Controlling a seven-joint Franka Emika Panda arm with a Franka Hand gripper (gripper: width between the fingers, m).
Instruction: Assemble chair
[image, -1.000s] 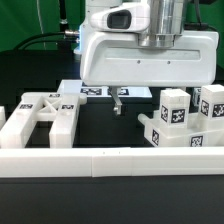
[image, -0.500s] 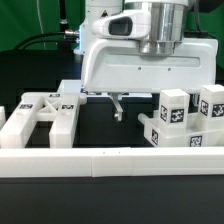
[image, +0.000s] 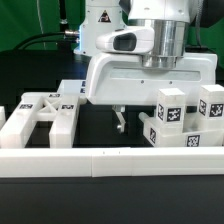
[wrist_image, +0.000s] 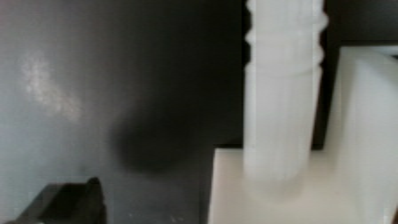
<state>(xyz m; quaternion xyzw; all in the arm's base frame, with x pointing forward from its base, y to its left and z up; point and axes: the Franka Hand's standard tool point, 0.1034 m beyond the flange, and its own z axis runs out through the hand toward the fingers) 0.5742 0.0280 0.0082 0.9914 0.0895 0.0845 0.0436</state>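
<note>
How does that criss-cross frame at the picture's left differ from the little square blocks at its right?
The cross-braced frame lies flat and low; the square legs stand upright. The frame is wide with open gaps; the legs are small solid blocks. The frame's tags face up; the legs' tags face sideways. Both are glossy white plastic with black-and-white tags.

I work in a robotics lab: my white jointed arm (image: 150, 45) hangs over a matte black table (image: 100, 128), with a green backdrop (image: 22, 18) behind and tag-marked glossy white plastic blocks (image: 171, 112) around.
</note>
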